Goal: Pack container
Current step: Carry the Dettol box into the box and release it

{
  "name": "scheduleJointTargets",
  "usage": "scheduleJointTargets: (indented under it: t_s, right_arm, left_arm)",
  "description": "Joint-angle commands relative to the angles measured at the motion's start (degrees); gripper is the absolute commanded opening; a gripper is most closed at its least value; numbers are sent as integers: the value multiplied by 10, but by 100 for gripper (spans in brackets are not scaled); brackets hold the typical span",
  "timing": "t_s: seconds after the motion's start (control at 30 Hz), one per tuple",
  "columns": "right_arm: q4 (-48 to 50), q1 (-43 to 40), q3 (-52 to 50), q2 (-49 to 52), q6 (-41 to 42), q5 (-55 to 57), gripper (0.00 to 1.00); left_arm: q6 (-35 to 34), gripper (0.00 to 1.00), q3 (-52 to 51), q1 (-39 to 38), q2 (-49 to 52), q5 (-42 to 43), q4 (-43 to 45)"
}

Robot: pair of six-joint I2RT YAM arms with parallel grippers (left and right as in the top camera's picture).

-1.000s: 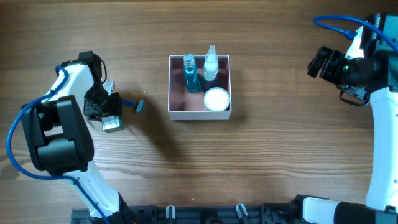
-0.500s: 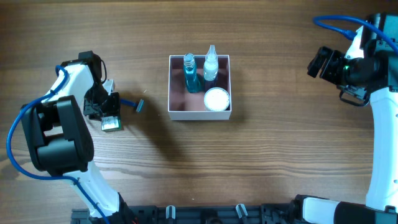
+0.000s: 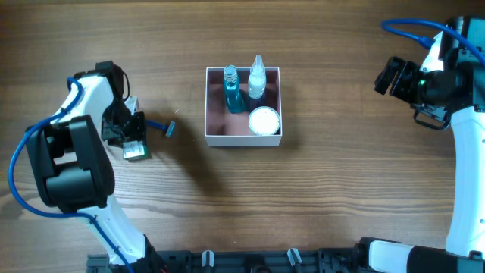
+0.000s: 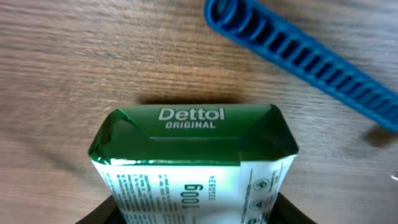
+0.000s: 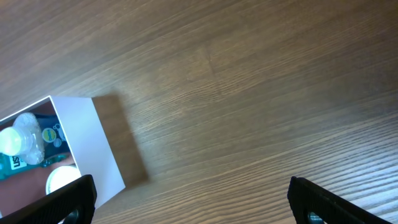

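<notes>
Container (image 3: 242, 139), a square shallow box with white outer walls and a dusty pink inside, stands near the middle of the wooden counter (image 3: 326, 197), open side up. Three items are inside it. A bottle of blue liquid (image 3: 232, 89) and a clear bottle with a white pointed cap (image 3: 257, 79) stand side by side against the far wall. A small round white jar (image 3: 264, 120) sits in the near corner on the right arm's side.

Well to the left of the container, the left fingers (image 4: 102, 216) flank a green-and-white soap packet (image 4: 193, 162) printed "Dettol Original" and grasp it by its two long sides. The packet's green end points away from the wrist camera and casts a narrow shadow on the wood. A blue razor (image 4: 305, 59) lies flat on the counter just beyond the packet, apart from it, between the left arm and the container.

At the far right, the right fingers (image 5: 68, 196) are spread wide above bare wood with nothing between them. The right wrist view shows one white corner of the container at its lower left.
</notes>
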Motion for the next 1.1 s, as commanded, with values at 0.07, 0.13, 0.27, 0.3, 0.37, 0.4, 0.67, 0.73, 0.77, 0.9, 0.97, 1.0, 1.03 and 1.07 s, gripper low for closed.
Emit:
scheduleJointTargets:
  t_s: [0.07, 0.13, 0.27, 0.3, 0.37, 0.4, 0.67, 0.73, 0.77, 0.9, 0.97, 1.0, 1.03, 1.07]
  right_arm:
    - [0, -1, -5, 7, -5, -9, 100]
    - [-1, -1, -5, 7, -5, -9, 100]
    - [0, -1, -5, 7, -5, -9, 100]
    - [0, -1, -5, 7, -5, -9, 100]
    - [0, -1, -5, 7, -5, -9, 100]
    - [0, -1, -5, 7, -5, -9, 100]
    - [-2, -1, -5, 7, -5, -9, 100]
    - [-2, -1, -5, 7, -5, -9, 99]
    - [-2, -1, -5, 7, -5, -9, 100]
    - [-4, -1, -5, 7, -5, -10, 100]
    - [-5, -1, -5, 7, -5, -9, 100]
    - [-5, -1, -5, 7, -5, -9, 100]
    - [-5, -1, -5, 7, -5, -10, 100]
    - [-5, -1, -5, 7, -5, -9, 100]
  left_arm:
    - [-60, 4, 83, -35, -51, -5, -52]
    - [-83, 4, 104, -49, -76, 16, -71]
    - [-127, 4, 123, -93, -132, 58, -83]
    - [-139, 4, 123, -107, -145, 58, -83]
    - [-165, 4, 123, -138, -165, 58, -82]
    - [-184, 4, 123, -160, -173, 58, -79]
    - [-257, 4, 122, -294, -173, 70, -15]
    - [-279, 4, 122, -316, -170, 70, 6]
    - [-286, 4, 122, -323, -168, 70, 14]
    - [-294, 4, 122, -338, -155, 70, 34]
    - [-294, 4, 122, -338, -144, 70, 35]
    - [-294, 4, 122, -338, -140, 70, 35]
    - [-294, 4, 122, -338, -134, 69, 35]
    - [-294, 4, 122, -338, -127, 68, 36]
